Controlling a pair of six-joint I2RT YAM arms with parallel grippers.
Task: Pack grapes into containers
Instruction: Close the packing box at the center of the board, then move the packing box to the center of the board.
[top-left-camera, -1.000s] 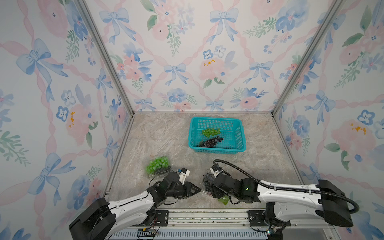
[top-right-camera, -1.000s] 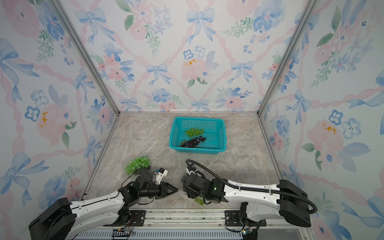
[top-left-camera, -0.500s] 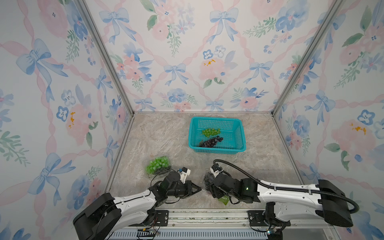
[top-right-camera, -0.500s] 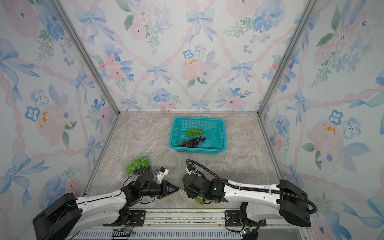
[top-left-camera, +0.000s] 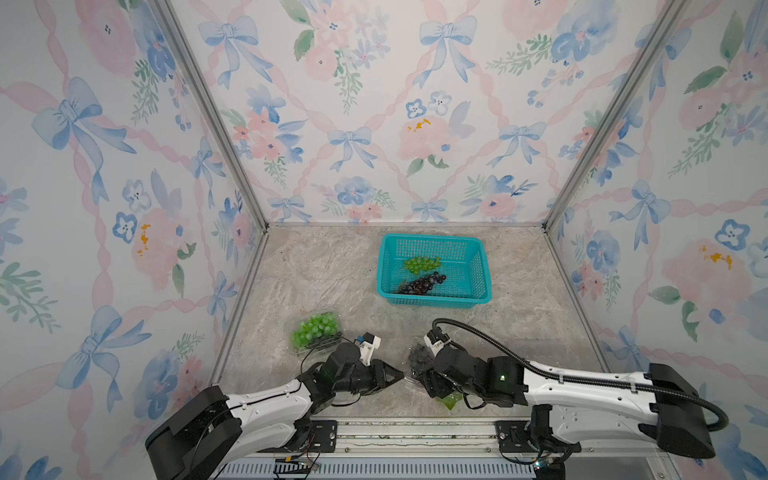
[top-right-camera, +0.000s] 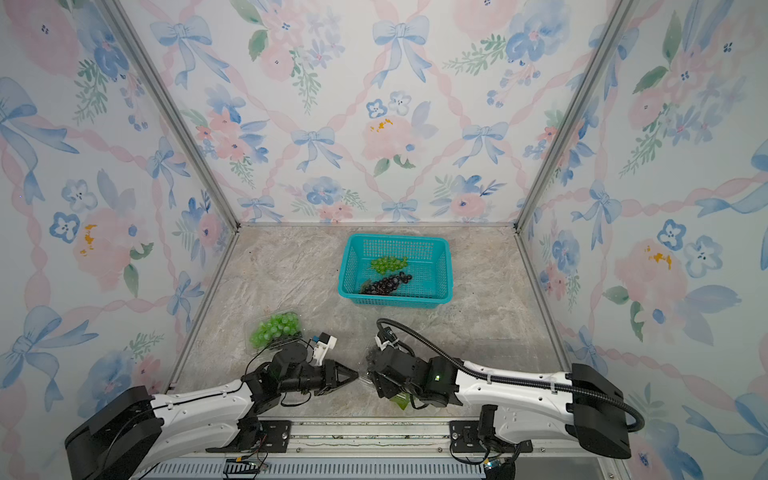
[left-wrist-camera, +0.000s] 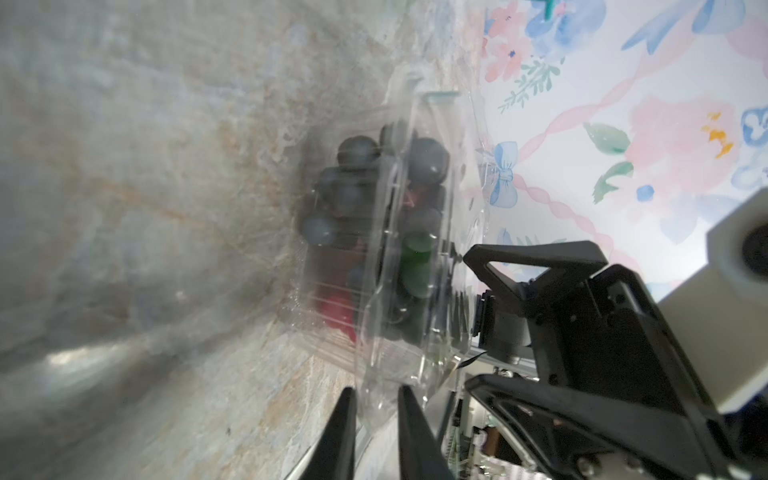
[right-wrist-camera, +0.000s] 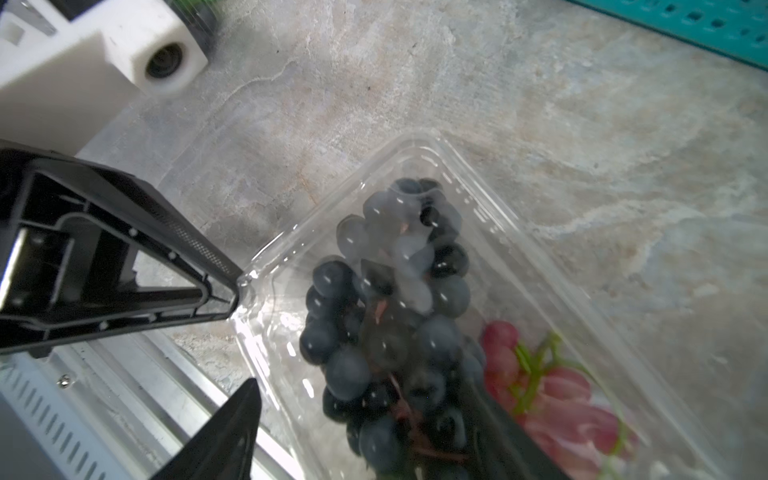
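A clear container (right-wrist-camera: 515, 249) lies near the table's front edge with its lid down. It holds dark grapes (right-wrist-camera: 386, 332) and red grapes (right-wrist-camera: 557, 390). My left gripper (left-wrist-camera: 375, 390) is at the container's corner, its fingers (left-wrist-camera: 345, 428) slightly apart, open, with the thin plastic flange between them. My right gripper (right-wrist-camera: 361, 386) stands open over the same container (top-left-camera: 413, 357), one finger (right-wrist-camera: 224, 432) outside its front wall, the other above the lid. In both top views the grippers (top-left-camera: 399, 377) (top-right-camera: 376, 380) are close, with a gap between their tips. A second shut container (top-left-camera: 316, 330) holds green grapes.
A teal basket (top-left-camera: 478, 266) at the back holds a green bunch (top-left-camera: 422, 263) and a dark bunch (top-left-camera: 422, 284). A green leaf (top-left-camera: 449, 401) pokes out under my right wrist. The metal rail (top-left-camera: 415, 428) runs along the front edge; papered walls close three sides.
Both grippers stay at the front container. The left arm has shifted only a little; so has the right arm.
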